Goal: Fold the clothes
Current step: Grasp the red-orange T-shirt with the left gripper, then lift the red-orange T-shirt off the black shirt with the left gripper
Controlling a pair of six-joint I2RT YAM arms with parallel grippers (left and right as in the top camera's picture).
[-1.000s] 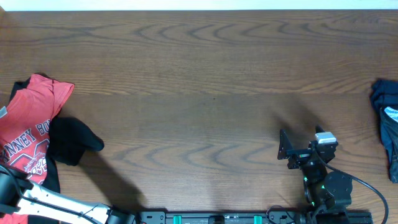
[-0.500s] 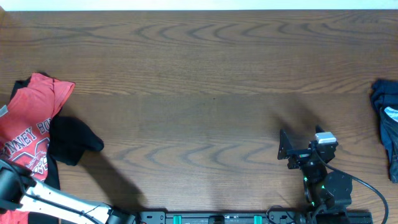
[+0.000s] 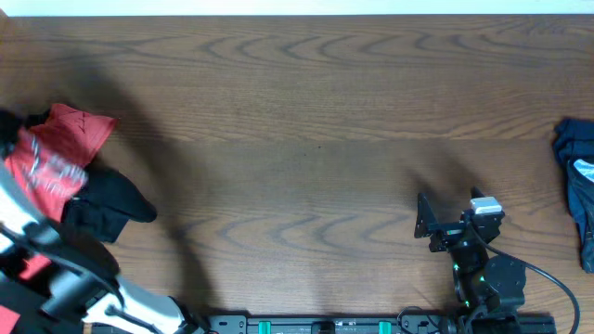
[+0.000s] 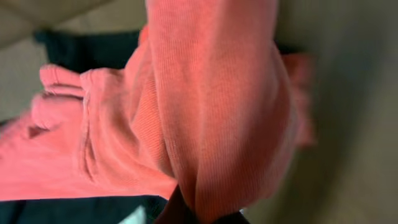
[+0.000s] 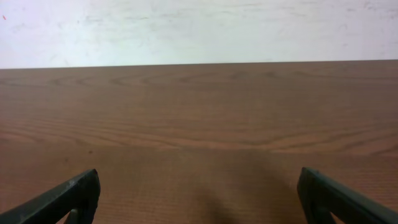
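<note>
The coral-red T-shirt (image 3: 67, 153) is being shown bunched at the counter's (image 3: 306, 111) left edge, touching a black shirt (image 3: 107, 206). The left end effector is shut on the red T-shirt, lifting it. The right end effector (image 5: 199, 196) is being held spread wide, with a blue garment (image 3: 577, 181) far right.

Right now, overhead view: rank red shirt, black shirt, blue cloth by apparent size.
1. Red shirt, largest, though blurred.
2. Black shirt and blue cloth: about alike; the frame edge cuts off the blue cloth.
</note>
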